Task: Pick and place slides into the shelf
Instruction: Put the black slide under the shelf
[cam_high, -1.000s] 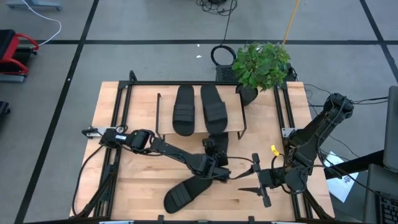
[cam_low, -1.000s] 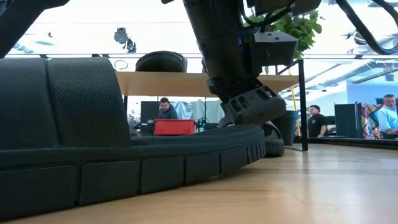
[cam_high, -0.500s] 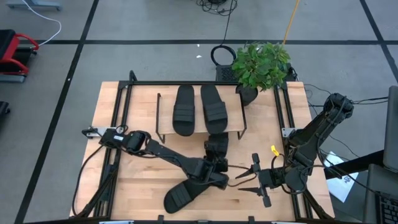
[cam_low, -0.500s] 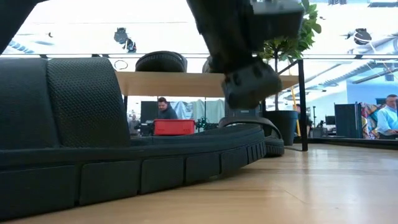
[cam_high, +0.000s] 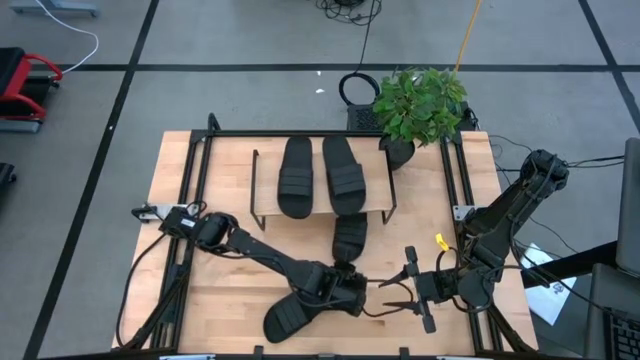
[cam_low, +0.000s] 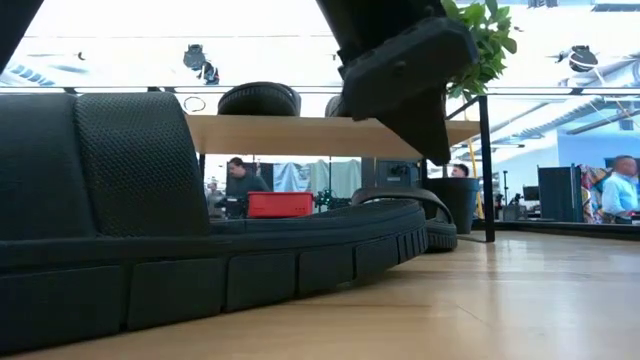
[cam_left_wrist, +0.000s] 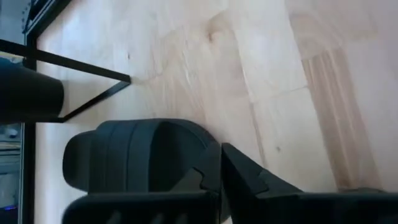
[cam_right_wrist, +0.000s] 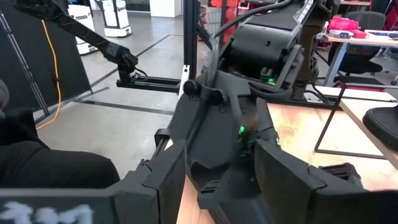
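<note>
Slides: two sit side by side on the shelf (cam_high: 268, 200), one (cam_high: 349, 238) lies just in front of it, one (cam_high: 298, 310) at the bench's (cam_high: 225, 300) near edge. My left pincer (cam_high: 352, 292) is closed, empty, at the near end of the slide just in front of the shelf; right pincer (cam_high: 400, 290) waits open nearby.

Four slides showed from above: two lay side by side on the shelf top, one (cam_high: 296, 177) on the left and one (cam_high: 345, 172) on the right; a third (cam_high: 349, 236) lay on the table just in front of the shelf, and a fourth (cam_high: 292, 314) sat near the table's front edge. One shelf (cam_high: 262, 200) stood there. Two arms were over the table. One potted plant (cam_high: 419, 103) stood at the back corner.
</note>
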